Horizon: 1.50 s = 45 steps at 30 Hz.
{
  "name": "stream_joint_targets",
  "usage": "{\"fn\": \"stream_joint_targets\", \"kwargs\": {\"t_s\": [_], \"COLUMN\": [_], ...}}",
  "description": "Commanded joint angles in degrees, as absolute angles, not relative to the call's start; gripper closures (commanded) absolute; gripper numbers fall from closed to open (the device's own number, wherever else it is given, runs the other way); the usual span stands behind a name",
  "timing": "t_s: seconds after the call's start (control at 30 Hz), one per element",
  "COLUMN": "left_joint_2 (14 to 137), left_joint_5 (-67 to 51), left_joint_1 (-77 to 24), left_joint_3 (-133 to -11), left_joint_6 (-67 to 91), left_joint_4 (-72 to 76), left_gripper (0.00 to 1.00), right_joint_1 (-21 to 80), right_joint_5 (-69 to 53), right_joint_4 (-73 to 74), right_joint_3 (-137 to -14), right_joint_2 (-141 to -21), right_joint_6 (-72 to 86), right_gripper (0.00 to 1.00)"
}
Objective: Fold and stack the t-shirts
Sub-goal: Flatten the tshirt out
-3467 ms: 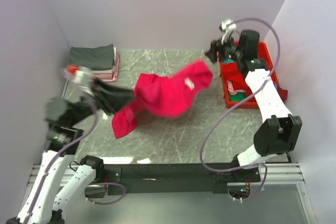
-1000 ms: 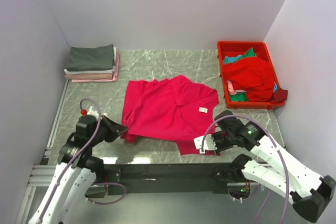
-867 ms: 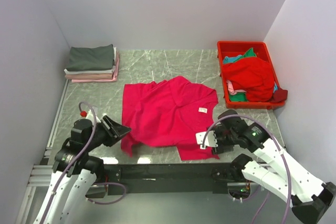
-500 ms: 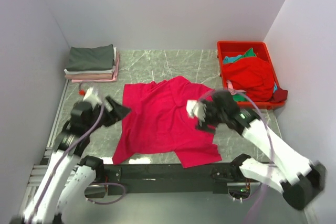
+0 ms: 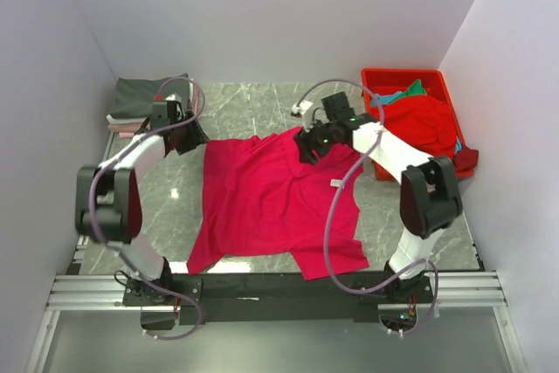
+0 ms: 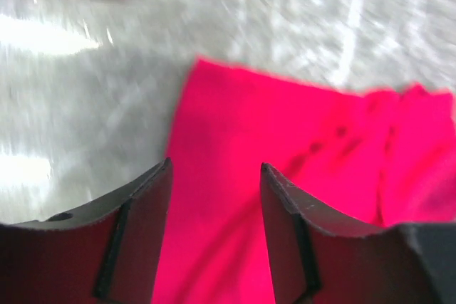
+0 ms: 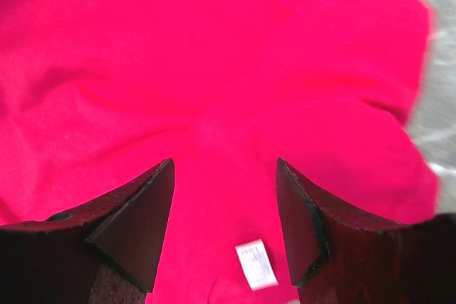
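Open and empty, the left gripper (image 6: 214, 233) and right gripper (image 7: 224, 226) hang over the spread crimson t-shirt's (image 5: 271, 207) corners nearest the table's (image 5: 262, 102) far edge.

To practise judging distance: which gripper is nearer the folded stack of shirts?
Left. The left gripper is just beside the folded stack; the right gripper is farther right, over the crimson shirt, near its far edge.
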<state>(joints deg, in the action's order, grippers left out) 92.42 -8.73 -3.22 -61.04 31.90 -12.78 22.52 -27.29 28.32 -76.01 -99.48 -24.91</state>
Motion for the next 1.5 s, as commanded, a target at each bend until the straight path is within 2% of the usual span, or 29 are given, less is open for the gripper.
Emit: {"fn": "stream_joint_targets", "kwargs": {"t_s": [0.0,0.13,0.47,0.57,0.6,0.67,0.7,0.77,0.8,0.83,0.87,0.9,0.93,1.2,1.47], "left_joint_2": [98.4,105.4,111.7,113.0,113.5,114.0,114.5,114.7,114.5,114.2,113.8,113.3,112.1,103.3,96.1], "left_joint_5": [-9.9,-10.3,-11.5,-12.0,-12.4,-12.7,-13.1,-13.4,-13.5,-13.6,-13.4,-13.3,-12.4,-11.6,-13.5], "left_joint_1": [-2.7,-2.7,-2.7,-2.7,-2.7,-2.7,-2.7,-2.7,-2.7,-2.7,-2.7,-2.7,-2.7,-1.6,-0.2], "left_joint_3": [-68.3,-72.7,-77.0,-77.5,-77.6,-78.1,-78.3,-78.4,-78.5,-78.4,-78.3,-78.2,-78.0,-76.9,-70.8], "left_joint_6": [27.3,25.1,23.8,23.8,23.9,24.0,24.1,24.0,23.9,23.9,23.7,23.7,23.6,22.0,22.8], "left_joint_4": [-12.0,-14.7,-16.7,-16.9,-16.8,-17.0,-17.1,-17.2,-17.5,-17.6,-17.6,-17.7,-17.7,-19.2,-17.6], "left_gripper": [0.43,0.44,0.50,0.54,0.57,0.62,0.66,0.72,0.82,0.86,0.90,0.99,0.99,0.99,0.99], "right_joint_1": [25.9,29.7,35.3,35.2,35.2,35.1,35.0,34.5,34.5,34.3,33.8,33.5,33.2,28.3,27.2], "right_joint_5": [-24.9,-17.8,-5.7,-3.2,-2.5,-2.1,-1.9,-1.9,-2.2,-2.5,-2.5,-2.5,-2.2,-4.2,-4.2], "right_joint_4": [30.4,31.2,31.6,30.8,30.8,30.9,31.0,31.1,31.4,31.2,30.8,30.6,30.4,32.2,33.7], "right_joint_3": [-78.5,-78.8,-83.3,-83.6,-83.8,-83.9,-84.0,-84.4,-84.5,-84.5,-84.3,-83.9,-83.8,-86.7,-90.5], "right_joint_2": [-102.0,-105.5,-113.0,-113.6,-113.9,-114.1,-114.2,-114.3,-113.9,-113.4,-112.6,-111.0,-110.0,-101.7,-101.2], "right_joint_6": [-24.1,-25.4,-24.0,-23.3,-23.3,-23.0,-22.9,-22.5,-22.2,-22.1,-22.1,-22.2,-22.5,-25.6,-27.2], "right_gripper": [0.34,0.34,0.36,0.45,0.52,0.60,0.70,0.82,0.96,1.00,1.00,1.00,1.00,1.00,1.00]}}
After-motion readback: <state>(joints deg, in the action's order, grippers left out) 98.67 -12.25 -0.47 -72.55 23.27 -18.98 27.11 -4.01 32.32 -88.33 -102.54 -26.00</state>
